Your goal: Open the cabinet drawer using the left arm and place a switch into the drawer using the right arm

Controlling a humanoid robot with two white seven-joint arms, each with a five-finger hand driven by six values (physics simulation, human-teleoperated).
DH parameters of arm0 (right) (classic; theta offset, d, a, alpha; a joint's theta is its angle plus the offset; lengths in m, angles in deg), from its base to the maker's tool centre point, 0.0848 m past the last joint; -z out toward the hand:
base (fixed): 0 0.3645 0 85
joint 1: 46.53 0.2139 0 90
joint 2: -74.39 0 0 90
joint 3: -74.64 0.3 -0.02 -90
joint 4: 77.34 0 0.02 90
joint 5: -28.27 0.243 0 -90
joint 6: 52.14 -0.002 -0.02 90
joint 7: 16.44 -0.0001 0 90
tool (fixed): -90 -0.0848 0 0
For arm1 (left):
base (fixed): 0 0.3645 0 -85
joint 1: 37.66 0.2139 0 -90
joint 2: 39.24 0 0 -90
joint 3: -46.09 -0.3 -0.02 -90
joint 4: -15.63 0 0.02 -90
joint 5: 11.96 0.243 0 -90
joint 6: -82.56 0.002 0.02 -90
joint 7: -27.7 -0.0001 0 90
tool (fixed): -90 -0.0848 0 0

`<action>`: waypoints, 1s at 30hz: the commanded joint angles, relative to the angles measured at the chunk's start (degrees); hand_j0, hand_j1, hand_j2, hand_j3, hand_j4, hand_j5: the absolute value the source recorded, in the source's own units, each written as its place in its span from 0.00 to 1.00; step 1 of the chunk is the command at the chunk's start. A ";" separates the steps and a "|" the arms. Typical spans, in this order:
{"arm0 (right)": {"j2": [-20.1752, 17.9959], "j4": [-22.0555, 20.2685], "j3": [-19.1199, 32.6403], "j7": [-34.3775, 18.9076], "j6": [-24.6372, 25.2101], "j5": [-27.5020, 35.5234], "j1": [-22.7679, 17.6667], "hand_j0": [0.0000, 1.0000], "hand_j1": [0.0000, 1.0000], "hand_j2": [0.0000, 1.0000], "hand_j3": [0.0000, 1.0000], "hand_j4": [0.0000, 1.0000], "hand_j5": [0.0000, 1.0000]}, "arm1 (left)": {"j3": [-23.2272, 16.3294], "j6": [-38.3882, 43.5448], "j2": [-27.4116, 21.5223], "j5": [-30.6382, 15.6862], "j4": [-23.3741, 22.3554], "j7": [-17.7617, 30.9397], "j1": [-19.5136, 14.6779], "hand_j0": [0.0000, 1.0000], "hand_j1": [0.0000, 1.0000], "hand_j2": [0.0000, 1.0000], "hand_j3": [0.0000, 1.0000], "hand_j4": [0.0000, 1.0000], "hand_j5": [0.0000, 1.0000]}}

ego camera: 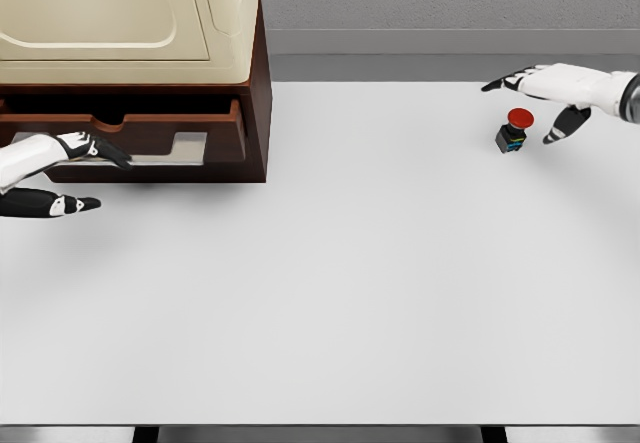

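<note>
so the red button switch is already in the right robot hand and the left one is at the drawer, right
Not quite. In the head view the switch sits on the table, between the open fingers of the right robot hand, not gripped. The left robot hand is at the drawer, as you said.

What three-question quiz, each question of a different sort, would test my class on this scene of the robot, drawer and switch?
1. True or false: the right hand already grips the switch.
2. Multiple choice: the switch stands on A) the table, B) the inside of the drawer, C) the top of the cabinet.
3. Fill in: the left hand is at the front of the ____.

Key
1. False: its fingers are spread around the switch, not closed on it.
2. A, at the far right of the table.
3. drawer, which looks slightly pulled out.
</note>
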 commanded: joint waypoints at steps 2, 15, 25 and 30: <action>0.56 0.23 -0.43 0.03 0.12 0.19 0.00 1.00 1.00 1.00 1.00 1.00 1.00 | 0.14 0.09 -0.69 -1.02 0.38 -0.03 0.00 0.69 0.69 0.69 0.69 0.69 0.69; 0.65 2.34 -0.60 0.03 0.12 -1.21 0.09 1.00 1.00 1.00 1.00 1.00 1.00 | 0.06 0.09 -1.13 -1.54 0.55 -0.03 0.09 0.67 0.67 0.67 0.67 0.67 0.67; 3.73 6.03 -0.43 0.03 0.12 -4.38 0.97 1.00 1.00 1.00 1.00 1.00 1.00 | 0.15 0.09 -1.13 -2.16 1.52 -0.03 0.35 0.66 0.66 0.66 0.66 0.66 0.66; 3.64 6.91 -0.34 0.03 0.12 -4.38 1.76 1.00 1.00 1.00 1.00 1.00 1.00 | 0.15 0.09 -1.13 -2.25 1.69 -0.03 0.35 0.66 0.66 0.66 0.66 0.66 0.66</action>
